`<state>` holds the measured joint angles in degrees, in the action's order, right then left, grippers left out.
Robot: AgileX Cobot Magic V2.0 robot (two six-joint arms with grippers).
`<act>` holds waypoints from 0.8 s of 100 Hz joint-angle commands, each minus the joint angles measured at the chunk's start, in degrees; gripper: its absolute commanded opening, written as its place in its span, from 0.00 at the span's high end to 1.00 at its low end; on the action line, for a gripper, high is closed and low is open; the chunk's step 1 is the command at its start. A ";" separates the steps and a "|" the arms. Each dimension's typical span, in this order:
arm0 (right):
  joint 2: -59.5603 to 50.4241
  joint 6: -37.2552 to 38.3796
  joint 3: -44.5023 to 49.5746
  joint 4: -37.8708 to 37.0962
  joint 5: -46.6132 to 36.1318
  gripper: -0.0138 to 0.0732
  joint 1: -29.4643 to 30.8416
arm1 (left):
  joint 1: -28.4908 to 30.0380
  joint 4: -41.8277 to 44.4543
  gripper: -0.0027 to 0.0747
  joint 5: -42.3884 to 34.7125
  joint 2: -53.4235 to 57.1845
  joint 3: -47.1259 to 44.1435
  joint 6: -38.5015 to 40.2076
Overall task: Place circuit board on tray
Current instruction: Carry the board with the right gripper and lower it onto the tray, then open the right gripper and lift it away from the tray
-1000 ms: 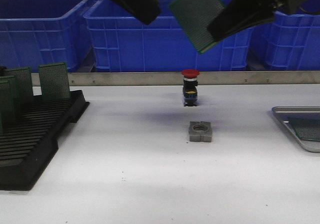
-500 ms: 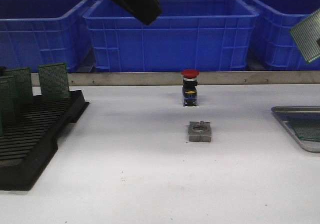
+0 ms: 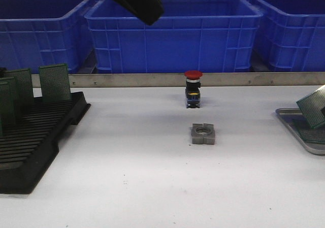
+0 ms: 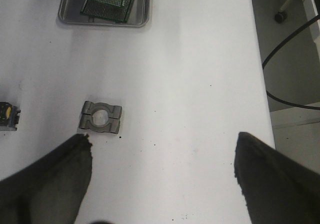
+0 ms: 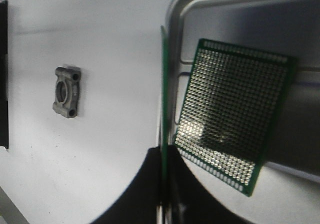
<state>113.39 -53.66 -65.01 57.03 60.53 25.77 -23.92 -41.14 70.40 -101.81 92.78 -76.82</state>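
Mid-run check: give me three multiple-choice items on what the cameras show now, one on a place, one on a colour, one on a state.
1. Where does the tray lie on the table, seen from the front?
A. at the right edge
B. at the left edge
C. in the middle

2. What colour is the cap of the push button?
A. yellow
B. red
C. green

3. How is the left gripper?
A. shut on a board
B. shut on the clamp block
C. open, holding nothing

Key: 1 A, the tray's rim enters the front view from the right. 2 B, the cap on the black body is red. 3 C, its fingers stand wide apart over bare table.
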 commanded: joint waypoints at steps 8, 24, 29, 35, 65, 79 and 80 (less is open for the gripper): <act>-2.14 0.21 -1.50 2.38 1.31 0.86 0.34 | -0.45 -3.78 0.25 2.48 2.40 1.36 0.65; -2.14 0.96 -1.50 2.32 0.46 0.64 0.34 | -0.45 -3.78 0.25 2.48 2.40 1.36 0.65; -2.14 1.08 -1.50 2.26 0.33 0.55 0.34 | -0.45 -3.78 0.25 2.48 2.40 1.36 0.65; -2.14 1.09 -1.50 2.15 -0.09 0.47 0.34 | -0.45 -3.78 0.25 2.48 2.40 1.36 0.65; -2.14 1.09 -1.50 1.86 -1.61 0.34 0.34 | -0.45 -3.78 0.25 2.48 2.40 1.36 0.65; -2.14 1.09 -1.50 1.86 -1.54 0.33 0.34 | -0.45 -3.78 0.25 2.48 2.40 1.36 0.65; -2.14 1.09 -1.50 1.86 -1.45 0.33 0.34 | -0.45 -3.78 0.25 2.48 2.40 1.36 0.65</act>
<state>113.96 -52.37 -65.01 57.03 57.17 25.77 -23.92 -41.14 70.40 -101.81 92.78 -76.82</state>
